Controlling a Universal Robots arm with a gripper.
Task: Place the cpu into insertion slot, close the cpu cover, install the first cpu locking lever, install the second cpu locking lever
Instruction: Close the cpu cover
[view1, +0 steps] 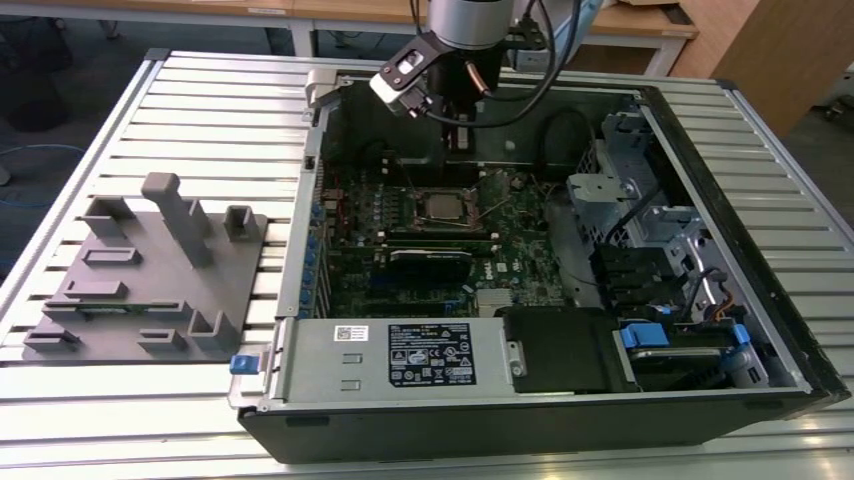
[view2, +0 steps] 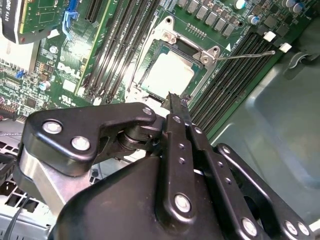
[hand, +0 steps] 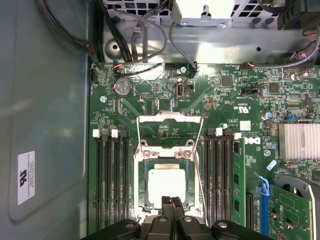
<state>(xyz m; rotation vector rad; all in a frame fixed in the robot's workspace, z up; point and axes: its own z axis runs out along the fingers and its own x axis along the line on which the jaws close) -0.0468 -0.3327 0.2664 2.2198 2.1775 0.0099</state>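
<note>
I see the cpu (hand: 167, 182) lying flat in the slot (hand: 141, 186), dull silver top up, square, edges parallel to the memory slots (hand: 111, 180). The cover (hand: 170, 118) stands open beside the cpu. The gripper (hand: 170, 200) is pressed together, empty, over the cpu's edge.

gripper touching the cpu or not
Apart. In the exterior view the gripper hangs up near the top of the open case, and a stretch of green board shows between its fingertips and the cpu lying below.
</note>
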